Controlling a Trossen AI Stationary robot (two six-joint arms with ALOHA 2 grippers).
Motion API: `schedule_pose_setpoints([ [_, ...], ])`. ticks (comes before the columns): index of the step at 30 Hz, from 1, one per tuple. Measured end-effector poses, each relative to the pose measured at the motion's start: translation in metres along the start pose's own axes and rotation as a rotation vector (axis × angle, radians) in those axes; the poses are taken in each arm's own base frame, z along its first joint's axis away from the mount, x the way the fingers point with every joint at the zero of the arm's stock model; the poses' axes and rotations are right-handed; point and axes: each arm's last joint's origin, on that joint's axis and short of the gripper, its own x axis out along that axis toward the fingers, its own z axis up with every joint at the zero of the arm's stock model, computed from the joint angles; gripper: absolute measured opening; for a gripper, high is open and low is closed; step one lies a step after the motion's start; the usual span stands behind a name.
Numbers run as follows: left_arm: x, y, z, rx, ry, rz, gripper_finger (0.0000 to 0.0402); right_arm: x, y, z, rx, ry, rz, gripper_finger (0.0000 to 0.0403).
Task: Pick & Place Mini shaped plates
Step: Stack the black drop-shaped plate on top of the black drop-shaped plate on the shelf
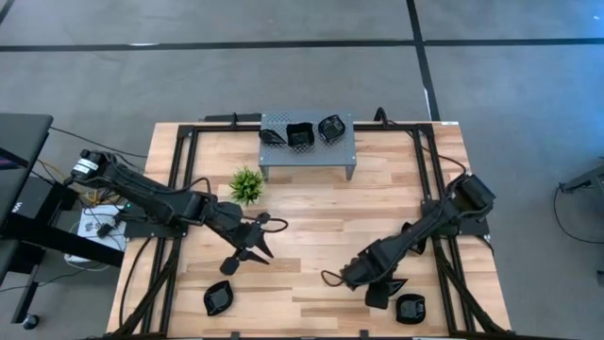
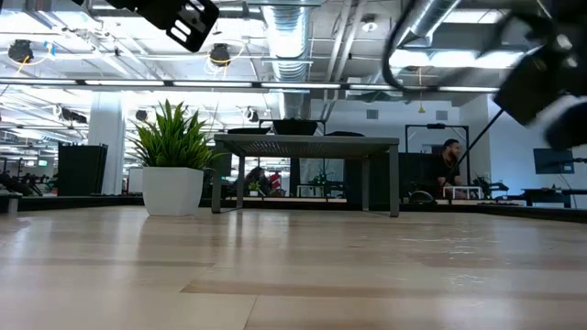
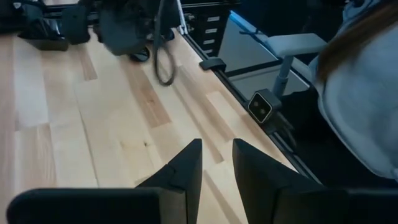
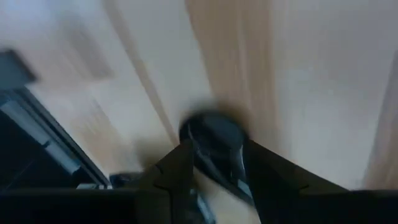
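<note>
My right gripper [image 1: 376, 289] is near the table's front right and is closing on a small glossy black mini plate [image 4: 214, 148]. My left gripper [image 1: 259, 240] hovers over the table's front left, open and empty, with bare wood below its fingers [image 3: 217, 171]. One mini plate [image 1: 218, 298] lies flat on the table near the front left edge. Another [image 1: 411, 308] lies flat at the front right, beside my right gripper. Three mini plates [image 1: 300, 135] sit on top of the grey perforated stand [image 1: 342, 152] at the back. My right gripper has yet to pinch the mini plate between its two fingers [image 4: 178, 169], which stand on opposite sides of its rim [image 4: 194, 138]. The fingers slant down from above. The plate's rounded end sticks out beyond the fingertips over the wood. Whether it touches the table cannot be told.
A small green plant [image 1: 246, 184] in a white pot stands left of the stand. Black frame rails [image 1: 176, 179] run along the table's sides. A person in grey [image 3: 364, 93] is beyond the table's near edge. Another person [image 2: 448, 167] is far behind the table.
</note>
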Motion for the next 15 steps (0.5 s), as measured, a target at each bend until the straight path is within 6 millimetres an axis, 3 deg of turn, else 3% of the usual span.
schedule_pose_setpoints([
  [8, 0.000, 0.000, 0.000, 0.003, -0.001, 0.001, 0.0091, 0.028, 0.014, -0.009, 0.069, 0.112, -0.029, 0.0127],
  [15, 0.000, 0.000, 0.000, 0.003, 0.000, 0.001, 0.0091, 0.040, 0.016, -0.008, 0.110, 0.125, -0.066, 0.0128],
])
